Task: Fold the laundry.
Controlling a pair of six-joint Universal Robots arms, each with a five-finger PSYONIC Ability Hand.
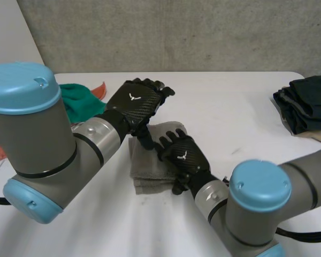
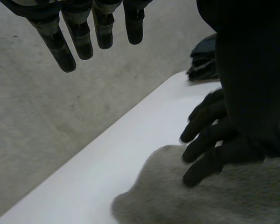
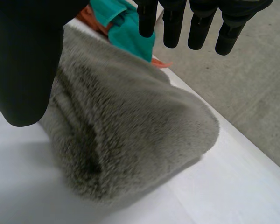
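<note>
A grey fluffy towel lies folded in a small thick block in the middle of the white table. My right hand hovers over the towel's right part, open, with its fingers reaching over the top. In the left wrist view those fingers are above the towel near its far edge. My left hand hovers just behind the towel, open, its fingers straight and holding nothing. In the right wrist view the towel lies under my right hand's fingers.
A stack of dark folded clothes sits at the table's right edge. A teal cloth and an orange one lie at the back left, behind my left arm. The table's far edge runs well beyond the towel.
</note>
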